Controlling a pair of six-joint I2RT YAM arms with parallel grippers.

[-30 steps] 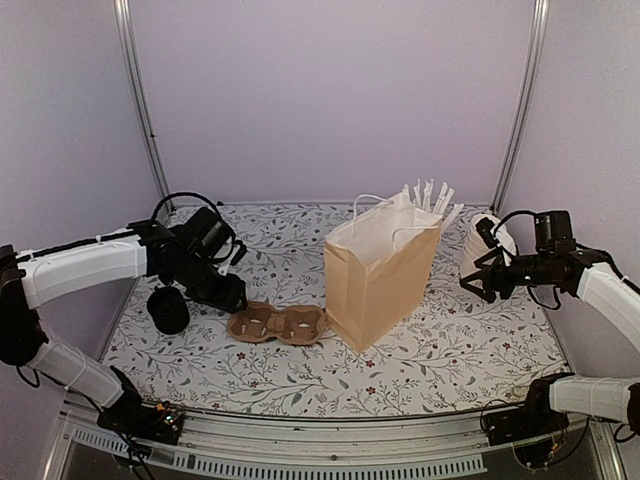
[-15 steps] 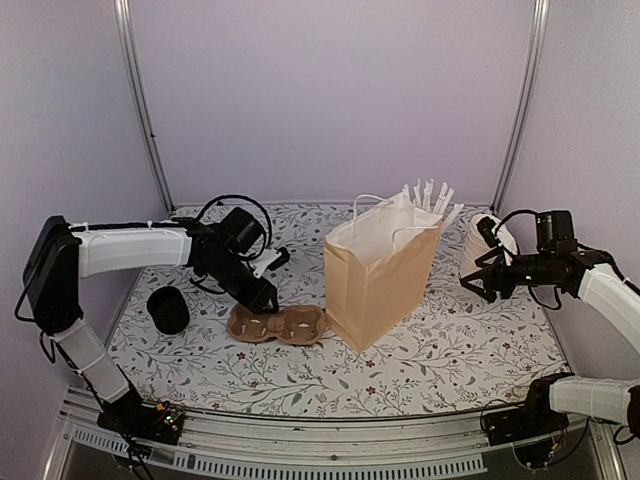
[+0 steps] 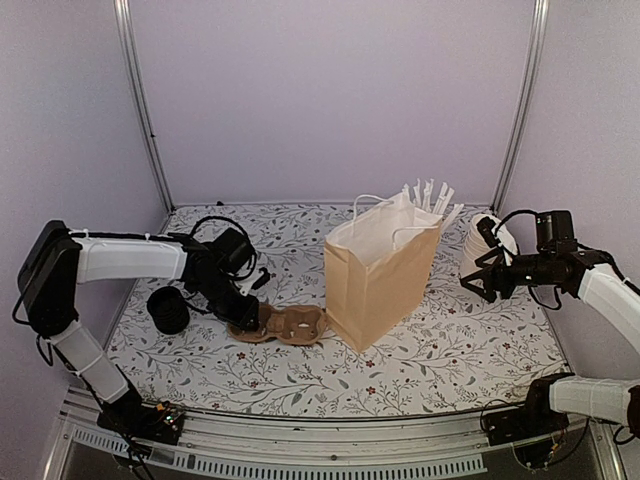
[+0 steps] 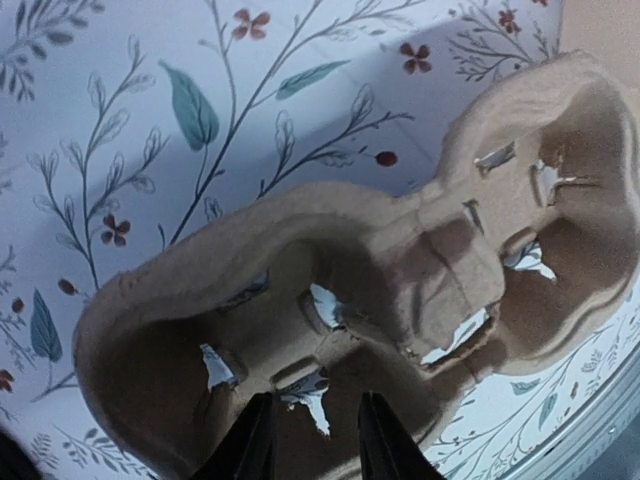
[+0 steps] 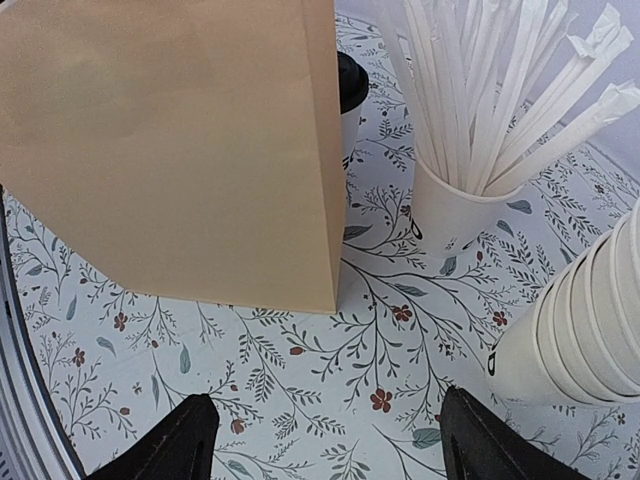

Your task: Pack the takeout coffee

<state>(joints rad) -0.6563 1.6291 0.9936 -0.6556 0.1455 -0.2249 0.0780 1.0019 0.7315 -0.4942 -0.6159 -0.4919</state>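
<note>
Left wrist view first: what could go wrong?
— My left gripper (image 4: 317, 425) sits low over the near end of the pulp cup carrier (image 4: 330, 290), fingers close together with a narrow gap. I can't tell whether they pinch its wall. If they catch only a thin lip, I judge the light carrier could tear, tip, or skid into the brown paper bag (image 3: 378, 275) just beside its far end.

And the other arm?
— My right gripper (image 5: 335, 445) hangs wide open, holding nothing, near the stacked lidless cups (image 5: 580, 330) and the cup of straws (image 5: 455, 205). A careless sweep could topple either.

Where's the coffee?
— One lidded takeout coffee (image 5: 350, 85) stands behind the bag, half hidden by its edge. Reaching round for it could knock the bag over.

The surface and the room?
— A table (image 3: 440, 350) covered in a pale leaf-and-flower print, flat and probably slick. Beyond it, plain lilac walls (image 3: 330, 100) and two metal posts (image 3: 140, 100).
</note>
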